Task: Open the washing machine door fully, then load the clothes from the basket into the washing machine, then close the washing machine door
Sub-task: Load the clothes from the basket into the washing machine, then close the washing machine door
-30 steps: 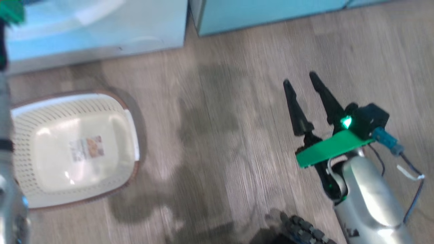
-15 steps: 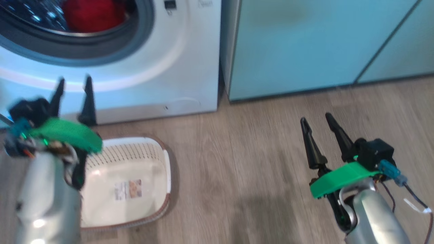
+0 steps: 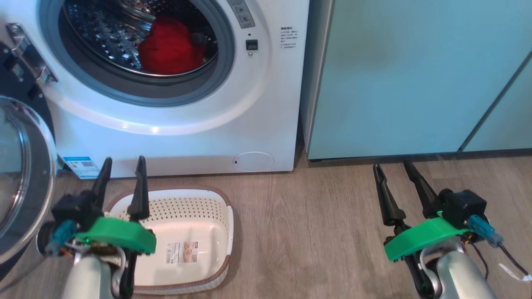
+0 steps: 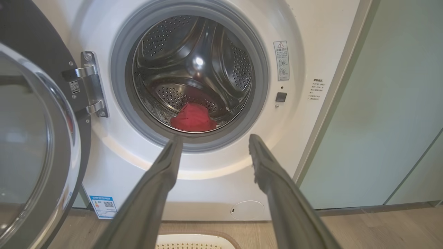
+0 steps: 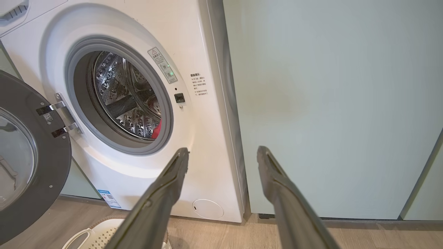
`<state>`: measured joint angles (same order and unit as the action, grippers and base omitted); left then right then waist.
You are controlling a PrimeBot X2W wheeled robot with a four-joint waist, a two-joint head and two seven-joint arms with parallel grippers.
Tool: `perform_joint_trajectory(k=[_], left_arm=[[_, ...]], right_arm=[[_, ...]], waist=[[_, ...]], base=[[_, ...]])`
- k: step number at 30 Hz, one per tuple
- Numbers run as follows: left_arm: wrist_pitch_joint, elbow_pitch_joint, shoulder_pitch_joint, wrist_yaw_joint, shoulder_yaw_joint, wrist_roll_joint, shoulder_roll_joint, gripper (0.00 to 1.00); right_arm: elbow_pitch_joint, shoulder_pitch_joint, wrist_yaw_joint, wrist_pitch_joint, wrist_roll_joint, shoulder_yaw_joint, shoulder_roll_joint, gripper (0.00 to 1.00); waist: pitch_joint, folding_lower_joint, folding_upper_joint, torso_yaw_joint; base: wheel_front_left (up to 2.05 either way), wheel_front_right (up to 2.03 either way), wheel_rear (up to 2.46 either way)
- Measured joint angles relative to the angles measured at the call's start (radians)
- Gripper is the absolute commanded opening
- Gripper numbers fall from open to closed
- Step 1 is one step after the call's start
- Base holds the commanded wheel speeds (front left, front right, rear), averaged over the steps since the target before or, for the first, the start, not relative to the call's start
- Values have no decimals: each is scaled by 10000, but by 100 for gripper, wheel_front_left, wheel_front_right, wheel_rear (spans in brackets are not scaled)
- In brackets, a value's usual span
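Note:
The white washing machine (image 3: pixel 257 108) stands ahead with its door (image 3: pixel 25 174) swung wide open to the left; the door (image 4: pixel 38 145) shows its black rim and clear glass. The red clothes (image 3: pixel 168 47) lie inside the steel drum, seen also as the red clothes (image 4: pixel 193 118) low in the drum. The white basket (image 3: pixel 195 203) sits on the floor before the machine with nothing in it. My left gripper (image 3: pixel 122 168) hovers open over the basket's left end, holding nothing. My right gripper (image 3: pixel 392 170) stands open over bare floor to the right.
Pale teal cabinets (image 3: pixel 415 74) adjoin the machine on the right. Wood-look floor (image 3: pixel 307 232) spreads between the basket and my right arm. The round filter cap (image 3: pixel 252 160) and a blue sticker (image 3: pixel 81 165) mark the machine's lower front.
The head camera has tilted up from the floor to the machine front, bringing the drum and open door into view. Both grippers stay open.

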<state>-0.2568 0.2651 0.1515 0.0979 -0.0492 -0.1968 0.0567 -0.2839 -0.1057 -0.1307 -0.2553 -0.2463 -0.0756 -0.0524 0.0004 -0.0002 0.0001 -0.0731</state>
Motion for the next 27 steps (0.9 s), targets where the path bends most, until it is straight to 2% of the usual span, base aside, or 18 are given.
perform_joint_trajectory(k=[14,19,27], left_arm=[[0,-947,-941,-238,717,-136,-113,100],[0,-945,-1177,-399,811,-309,-113,100],[0,-932,-1179,-397,851,-309,-113,100]], right_arm=[[376,146,0,0,-100,17,0,100],[376,147,0,0,-100,12,0,100],[372,147,0,0,-102,12,0,100]], waist=[[220,1,0,22],[246,1,0,-1],[203,1,0,37]], base=[[0,0,0],[0,0,0],[0,0,0]])
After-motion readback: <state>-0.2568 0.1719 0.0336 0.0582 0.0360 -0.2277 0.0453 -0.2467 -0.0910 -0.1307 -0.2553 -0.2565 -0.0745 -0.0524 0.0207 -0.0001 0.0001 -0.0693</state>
